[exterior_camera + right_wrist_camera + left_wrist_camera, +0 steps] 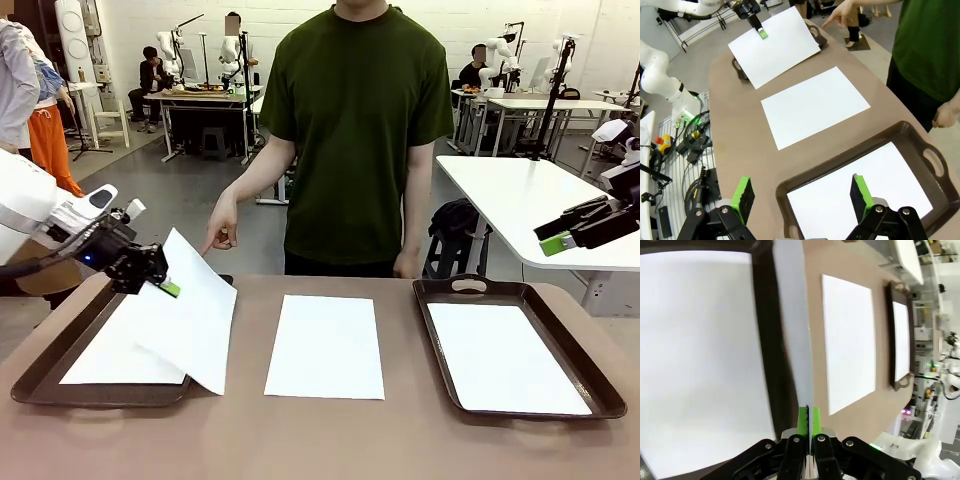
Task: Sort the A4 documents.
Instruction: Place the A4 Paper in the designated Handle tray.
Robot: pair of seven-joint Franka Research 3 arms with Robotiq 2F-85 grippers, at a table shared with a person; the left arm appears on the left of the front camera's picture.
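One of the A4 documents, the held sheet [195,320], is being pinched at its upper edge by the left gripper [168,288], whose jaws are being kept fully closed on the paper. The sheet is being carried tilted, its high side at the pads and its low corner hanging towards the table [330,440]; whether that corner is touching cannot be told. It is being held across the right rim of the left tray [40,370], partly over the tray sheet [110,355] already lying there and partly over bare table. Judged from the left wrist view, its long axis is being kept roughly parallel to the tray's long side, so the drop spot is lying to the left and below. The left arm is being reached in low from the left, wrist angled down. A centre sheet [325,345] is lying flat on the table between the trays, long axis pointing away from the robot. The right gripper [550,232] is being hovered wide open, holding nothing, above the right tray [590,360], which is holding another sheet [505,355]. The person's hand [222,225] is being pointed towards the left tray.
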